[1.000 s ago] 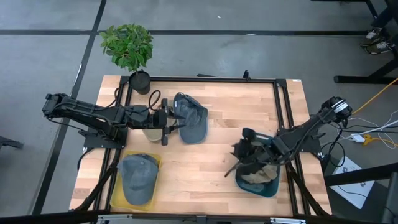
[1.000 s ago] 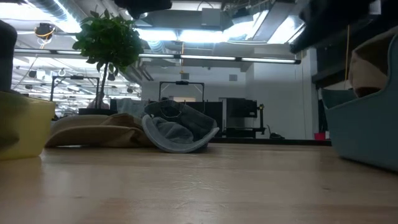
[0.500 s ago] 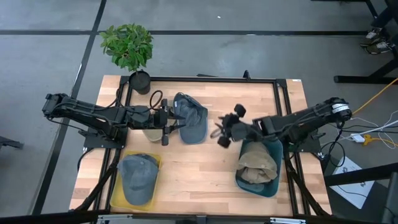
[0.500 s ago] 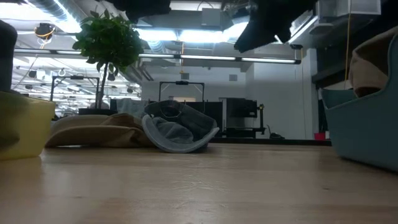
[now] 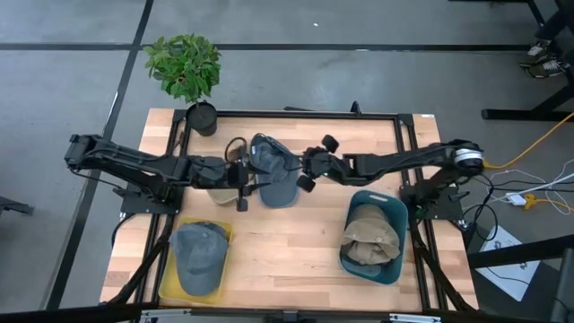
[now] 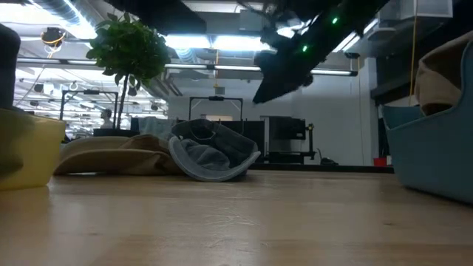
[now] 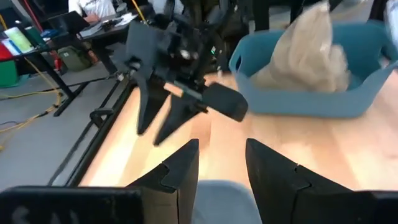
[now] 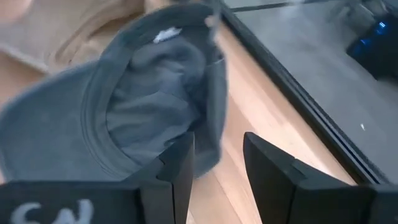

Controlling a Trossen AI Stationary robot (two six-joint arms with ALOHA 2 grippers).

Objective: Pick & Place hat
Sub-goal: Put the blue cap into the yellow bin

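1. Your right gripper [image 5: 305,170] reaches across the middle of the table [image 5: 305,242] and hangs above the right edge of the grey-blue hat [image 5: 273,172]. Its fingers stand a little apart with nothing between them; the right wrist view shows the hat's open inside just ahead of them.
2. That hat lies upside down at the far middle of the table, touching a tan hat [image 5: 218,193] on its left.
3. Your left gripper [image 5: 240,175] sits at the left edge of the same grey-blue hat, over where the two hats meet. Its fingers are parted narrowly and hold nothing that you can see.
4. A yellow tray [image 5: 165,285] at the near left corner holds another grey hat [image 5: 198,256].
5. A blue-green bin [image 5: 395,208] at the near right holds a tan hat [image 5: 369,240].
6. A potted plant [image 5: 186,70] stands at the far left corner of the table.
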